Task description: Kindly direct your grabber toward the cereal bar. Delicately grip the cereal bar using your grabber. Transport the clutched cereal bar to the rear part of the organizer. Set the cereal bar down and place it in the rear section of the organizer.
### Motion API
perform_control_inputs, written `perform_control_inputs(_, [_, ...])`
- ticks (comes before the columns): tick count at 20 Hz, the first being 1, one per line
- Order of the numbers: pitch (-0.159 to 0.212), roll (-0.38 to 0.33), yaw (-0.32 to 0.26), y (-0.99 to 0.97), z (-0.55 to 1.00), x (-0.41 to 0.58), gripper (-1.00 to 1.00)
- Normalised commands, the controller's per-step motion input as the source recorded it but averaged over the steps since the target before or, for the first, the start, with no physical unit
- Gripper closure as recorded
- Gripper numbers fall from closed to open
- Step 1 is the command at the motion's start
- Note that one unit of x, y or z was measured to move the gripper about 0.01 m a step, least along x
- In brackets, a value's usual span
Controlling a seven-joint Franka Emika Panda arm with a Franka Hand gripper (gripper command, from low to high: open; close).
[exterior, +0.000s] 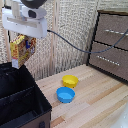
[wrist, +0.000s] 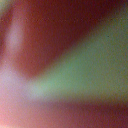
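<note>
Cereal bar (exterior: pixel 23 50) hangs upright in the air, gripped at its upper end by the grabber (exterior: pixel 25 37), whose white flat body sits directly above the packet with the jaws clamped on it. The packet shows orange-yellow and brown print with red and white marks, and its lower end is just above the far rim of the organizer (exterior: pixel 30 92), over the rearmost part of that black bin. A divider crosses the organizer's inside, splitting it into compartments; the bar is not yet down in any of them. Beside the organizer, toward the exterior view's right, a blue bowl (exterior: pixel 65 94) sits on the wooden table (exterior: pixel 95 105), and a yellow bowl (exterior: pixel 70 80) sits just behind it, the two nearly touching. Farther from the organizer than both bowls stands a brown wooden drawer cabinet (exterior: pixel 112 42). A dark cable (exterior: pixel 70 45) runs from the arm toward the cabinet. The wrist view is a blur of red, green and pink, with nothing identifiable.
</note>
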Motion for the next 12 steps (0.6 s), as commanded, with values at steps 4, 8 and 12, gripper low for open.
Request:
perform_control_inputs(4, [0.064,0.045,-0.145,0.65,0.00,0.000,1.00])
perform_control_inputs(8, [0.070,0.053,-0.149,0.64,0.00,0.016,1.00])
perform_control_inputs(12, [0.085,0.065,-0.143,0.65,0.00,0.119,1.00])
